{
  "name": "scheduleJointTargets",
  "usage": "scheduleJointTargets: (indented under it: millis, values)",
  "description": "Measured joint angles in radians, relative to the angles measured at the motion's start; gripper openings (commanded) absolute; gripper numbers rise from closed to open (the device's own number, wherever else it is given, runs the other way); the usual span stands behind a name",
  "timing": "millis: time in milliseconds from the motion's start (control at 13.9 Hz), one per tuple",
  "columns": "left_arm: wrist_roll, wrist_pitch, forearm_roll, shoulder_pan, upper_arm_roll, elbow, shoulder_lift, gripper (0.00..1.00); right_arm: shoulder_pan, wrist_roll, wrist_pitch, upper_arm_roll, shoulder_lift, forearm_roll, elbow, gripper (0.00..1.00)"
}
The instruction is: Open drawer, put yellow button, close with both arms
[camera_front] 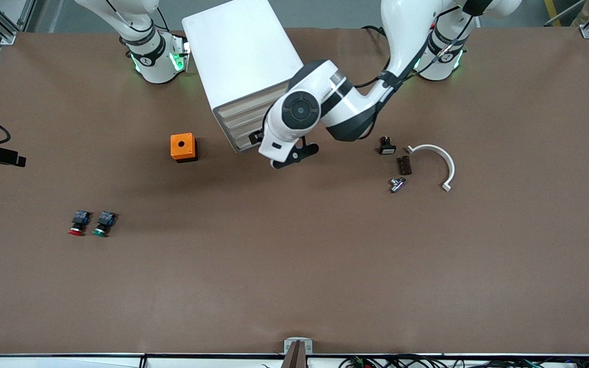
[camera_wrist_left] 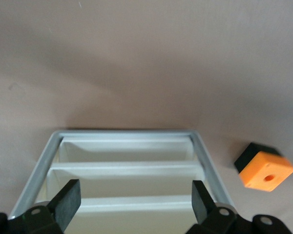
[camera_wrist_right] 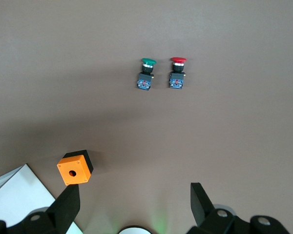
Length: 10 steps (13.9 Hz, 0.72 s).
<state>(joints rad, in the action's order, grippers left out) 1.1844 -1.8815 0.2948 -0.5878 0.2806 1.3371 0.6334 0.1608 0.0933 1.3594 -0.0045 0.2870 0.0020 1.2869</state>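
The white cabinet (camera_front: pixel 238 61) stands between the two arm bases. Its four beige drawer fronts all look pushed in flush, and the top drawer (camera_front: pixel 249 102) is shut. My left gripper (camera_front: pixel 256 137) hangs just in front of the cabinet's front. In the left wrist view it (camera_wrist_left: pixel 135 202) is open and empty, looking down the drawer fronts (camera_wrist_left: pixel 132 185), with one finger to each side. My right gripper (camera_wrist_right: pixel 135 204) is open and empty, held high over its own base, and shows at the left edge of the front view. The yellow button shows in all three views.
The yellow button, an orange box with a hole (camera_front: pixel 183 147), sits on the table beside the cabinet toward the right arm's end. A red-capped button (camera_front: pixel 77 224) and a green-capped button (camera_front: pixel 104 224) lie nearer the front camera. A small black part (camera_front: pixel 386 146), a brown piece (camera_front: pixel 403 165), a metal piece (camera_front: pixel 397 184) and a white curved bracket (camera_front: pixel 435 161) lie toward the left arm's end.
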Motion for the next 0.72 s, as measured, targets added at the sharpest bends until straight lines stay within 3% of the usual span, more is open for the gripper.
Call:
scheduleJointTargets:
  millis: [216,719]
  values:
    - [0.0,0.0,-0.006,0.073,-0.001,-0.001,-0.017,1.0,-0.002,0.0,0.008,0.009,0.0,0.0,0.0,1.0]
    - [0.0,0.0,-0.139,0.167,-0.001,-0.001,-0.027,1.0,-0.002,0.0,0.01,0.012,-0.001,-0.003,-0.004,1.0]
